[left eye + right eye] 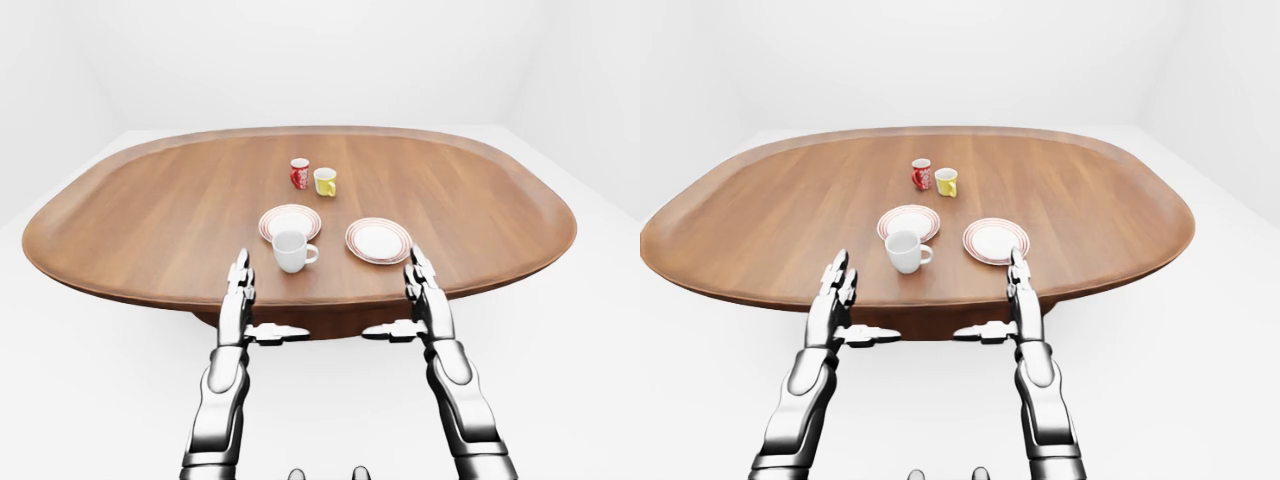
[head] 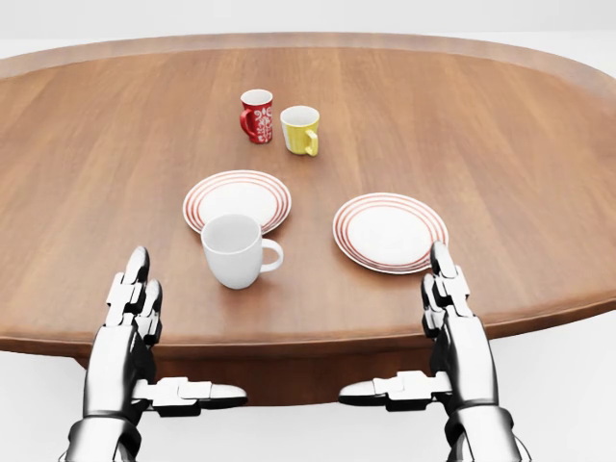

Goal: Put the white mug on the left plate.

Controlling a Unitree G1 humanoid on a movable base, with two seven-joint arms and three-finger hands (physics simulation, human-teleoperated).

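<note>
- The left hand [image 2: 135, 332] is raised at the bottom left of the head view, at the near edge of the table, fingers straight and pointing up the picture, thumb sticking out sideways toward the middle. It is fully open and holds nothing.
- The right hand [image 2: 448, 332] mirrors it at the bottom right of the same view, fingers straight, thumb pointing inward toward the other thumb. It too is wide open and empty, and its fingertips [image 2: 441, 258] overlap the lower edge of the right plate in the picture; whether they touch it cannot be told.
- The table [image 2: 87, 183] is a large oval of brown wood with a raised rim, standing in a plain white room.
- The white mug [image 2: 234, 250] stands upright on the bare wood between the two hands, closer to the left one, with its handle turned to the right of the view. It touches neither hand.
- The left plate [image 2: 237, 200], white with red rings round the rim, lies just above the mug in the view; the mug's rim overlaps its lower edge in the picture.
- The right plate [image 2: 390, 232], of the same pattern, lies to the right, apart from the left one.
- Farther up the view a red mug [image 2: 256, 115] and a yellow mug [image 2: 300, 130] stand upright side by side, close together.
</note>
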